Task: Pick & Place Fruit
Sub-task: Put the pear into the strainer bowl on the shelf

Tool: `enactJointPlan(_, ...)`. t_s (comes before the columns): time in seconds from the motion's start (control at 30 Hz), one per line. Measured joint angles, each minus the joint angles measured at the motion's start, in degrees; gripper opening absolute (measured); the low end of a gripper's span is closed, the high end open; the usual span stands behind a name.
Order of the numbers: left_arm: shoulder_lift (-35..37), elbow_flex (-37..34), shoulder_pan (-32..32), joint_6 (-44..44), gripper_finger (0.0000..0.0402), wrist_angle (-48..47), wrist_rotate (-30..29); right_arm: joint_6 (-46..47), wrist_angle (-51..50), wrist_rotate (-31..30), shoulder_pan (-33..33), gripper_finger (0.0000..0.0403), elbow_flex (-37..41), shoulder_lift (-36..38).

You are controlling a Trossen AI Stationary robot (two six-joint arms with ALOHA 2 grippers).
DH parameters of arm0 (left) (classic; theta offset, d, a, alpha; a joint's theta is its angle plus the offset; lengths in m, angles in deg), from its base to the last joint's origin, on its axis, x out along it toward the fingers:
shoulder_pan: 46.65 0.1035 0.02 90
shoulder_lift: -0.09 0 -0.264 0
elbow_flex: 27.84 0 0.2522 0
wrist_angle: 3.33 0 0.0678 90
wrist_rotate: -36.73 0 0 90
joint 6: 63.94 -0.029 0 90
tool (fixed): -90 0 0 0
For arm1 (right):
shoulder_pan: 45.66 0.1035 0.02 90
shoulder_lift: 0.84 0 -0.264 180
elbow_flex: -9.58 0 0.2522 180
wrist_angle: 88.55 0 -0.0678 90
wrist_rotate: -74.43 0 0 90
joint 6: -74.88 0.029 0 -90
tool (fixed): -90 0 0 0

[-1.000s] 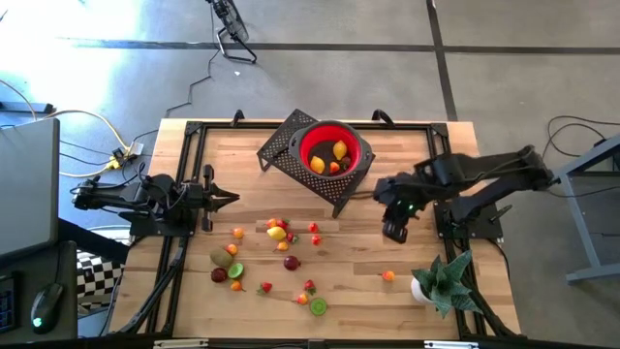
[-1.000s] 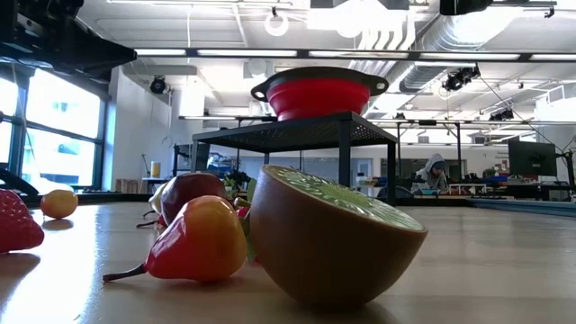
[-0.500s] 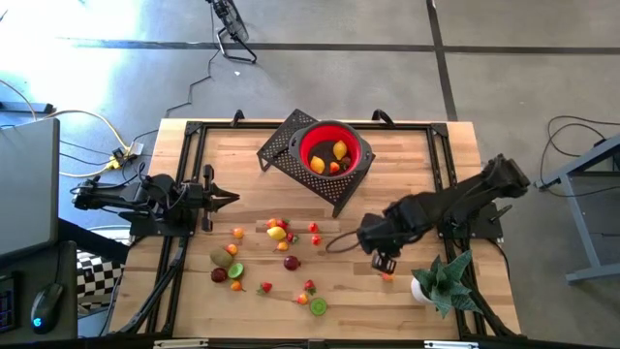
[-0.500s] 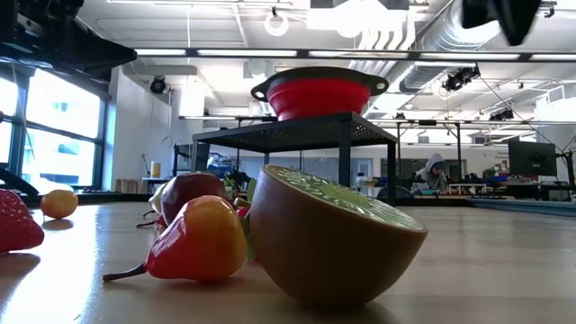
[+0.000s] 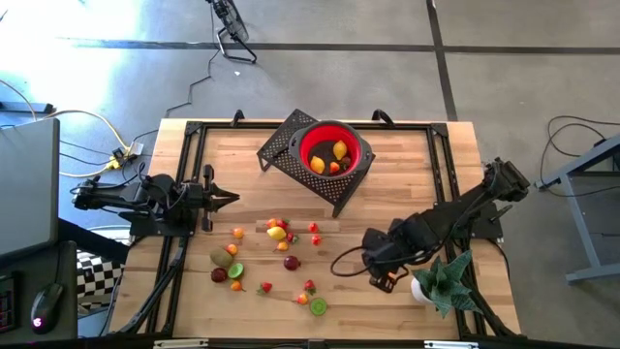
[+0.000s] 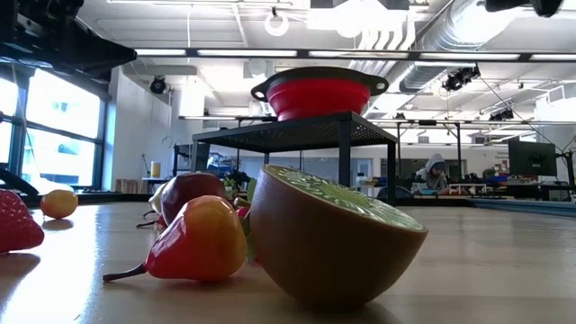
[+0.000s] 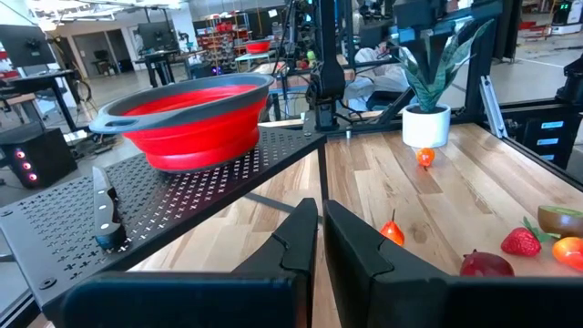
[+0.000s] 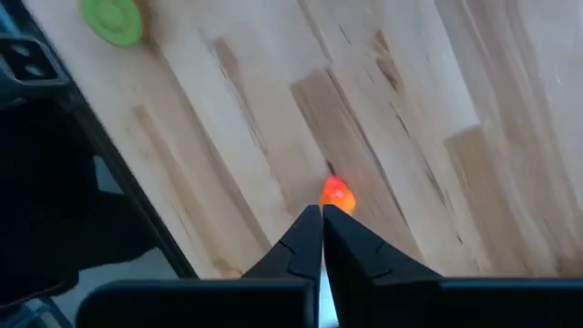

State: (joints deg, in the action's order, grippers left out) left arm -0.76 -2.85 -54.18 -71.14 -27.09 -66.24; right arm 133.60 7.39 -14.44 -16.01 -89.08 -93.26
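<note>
A small orange fruit [image 8: 337,194] lies alone on the wooden table, near the front right. My right gripper [image 8: 321,217] hangs above it, pointing down, shut with nothing between its fingers; it shows in the high view as my right gripper [image 5: 384,274]. Several more fruits [image 5: 276,233] lie scattered left of centre. A cut kiwi half [image 6: 333,234] fills the low view. The red bowl [image 5: 334,150] sits on a black perforated stand [image 5: 281,145] and holds several fruits. My left gripper [image 5: 228,199] waits shut at the table's left.
A spiky green plant in a white pot [image 5: 436,281] stands close to the right of my right gripper. Black frame rails [image 5: 184,242] run along the table's sides. Bare wood [image 5: 387,223] lies between the stand and the lone orange fruit.
My right gripper has swung from beside the bowl's stand toward the table's near edge and gone down, rolling as it went. It now hangs over the lone orange fruit by the plant. No fruit has moved.
</note>
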Motion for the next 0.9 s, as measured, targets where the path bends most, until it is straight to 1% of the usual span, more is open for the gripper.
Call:
enactJointPlan(0.1,0.00,0.01,0.00,0.00,0.0019,0.00,0.00,-0.80,1.44,-0.28,0.00,0.0003,-0.02,-1.37)
enactJointPlan(0.3,0.00,0.02,0.02,0.02,0.0019,0.00,0.00,-3.24,0.67,3.63,0.39,0.0003,0.00,-6.46)
enactJointPlan(0.37,0.00,0.02,0.01,0.02,0.0019,-0.02,0.00,-4.82,0.08,3.75,0.42,0.0003,0.00,-7.39)
enactJointPlan(0.67,0.00,0.02,0.02,0.04,0.0019,-0.09,0.00,-7.12,-0.82,3.29,-1.34,0.0004,0.00,-8.36)
enactJointPlan(0.77,0.00,0.02,0.00,0.04,0.0019,-0.13,0.00,-8.95,-0.80,3.35,-1.70,0.0021,0.00,-8.34)
enactJointPlan(0.83,0.00,0.02,0.00,0.04,0.0019,-0.13,0.00,-9.67,-0.79,3.34,-1.64,0.0048,0.04,-8.34)
enactJointPlan(0.9,0.00,0.02,0.02,0.05,0.0019,-0.15,-0.01,-10.92,-0.24,3.16,-1.64,0.0083,0.78,-8.30)
